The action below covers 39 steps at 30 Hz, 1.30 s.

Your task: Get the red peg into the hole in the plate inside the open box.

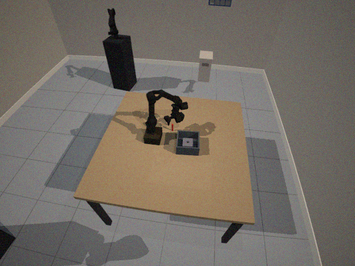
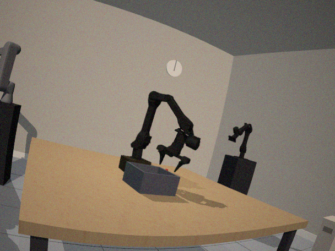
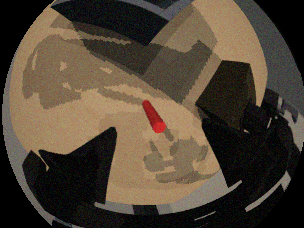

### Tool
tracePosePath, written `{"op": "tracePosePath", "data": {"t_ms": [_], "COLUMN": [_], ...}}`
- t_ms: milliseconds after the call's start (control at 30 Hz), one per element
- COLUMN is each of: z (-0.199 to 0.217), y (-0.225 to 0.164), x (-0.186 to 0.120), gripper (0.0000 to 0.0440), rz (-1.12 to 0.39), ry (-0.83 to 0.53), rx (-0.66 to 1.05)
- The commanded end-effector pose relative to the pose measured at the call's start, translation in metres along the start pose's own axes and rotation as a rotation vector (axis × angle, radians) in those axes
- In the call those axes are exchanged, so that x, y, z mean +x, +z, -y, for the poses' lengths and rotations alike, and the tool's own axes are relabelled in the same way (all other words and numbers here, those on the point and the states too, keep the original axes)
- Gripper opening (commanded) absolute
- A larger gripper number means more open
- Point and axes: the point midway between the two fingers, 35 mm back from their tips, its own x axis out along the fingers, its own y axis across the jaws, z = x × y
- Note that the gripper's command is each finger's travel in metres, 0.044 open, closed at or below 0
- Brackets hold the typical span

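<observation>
Alignment of the red peg (image 1: 172, 127) (image 2: 166, 169) (image 3: 153, 116) with the fingers (image 1: 173, 122) (image 2: 167, 167) of the single arm. The fingers are released and spread wide, with nothing gripped. The red peg appears to stand upright on the counter (image 1: 163, 181) (image 2: 82, 192) (image 3: 240, 35), outside the open box (image 1: 188, 151) (image 2: 160, 183) (image 3: 115, 22) and near one of its corners. In the exterior view, only its top shows above the box rim.

In the wrist view, the peg lies across the gap separating the two fingertips, its brighter near end roughly level with them and its far end pointing toward the box. This slant is probably an effect of viewing an upright peg obliquely. The fingers hang above the counter and are tilted, so their approach does not quite match the peg's vertical axis. Whether either fingertip is already beside the peg's upper end cannot be told.

The coming move appears to be the grasp: the fingers should descend with the peg centred in their gap, bringing their direction closer to its long axis before closing. A descent off to one side could knock the peg over; a slanted grip could complicate its later entry into the hole of the pale plate (image 1: 184, 144), which lies inside the box.
</observation>
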Motion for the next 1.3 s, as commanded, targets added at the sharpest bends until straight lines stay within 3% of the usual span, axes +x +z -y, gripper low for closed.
{"op": "tracePosePath", "data": {"t_ms": [0, 267, 333, 900, 1267], "z": [0.000, -0.007, -0.008, 0.002, -0.015], "y": [-0.001, 0.000, 0.000, -0.005, 0.008], "x": [0.015, 0.046, 0.052, 0.086, 0.049], "gripper": [0.0440, 0.0438, 0.0420, 0.0004, 0.0000], "rz": [-0.005, 0.002, 0.001, -0.029, 0.037], "ry": [0.003, 0.032, 0.032, -0.064, -0.005], "rx": [-0.005, -0.008, -0.012, -0.009, -0.014]}}
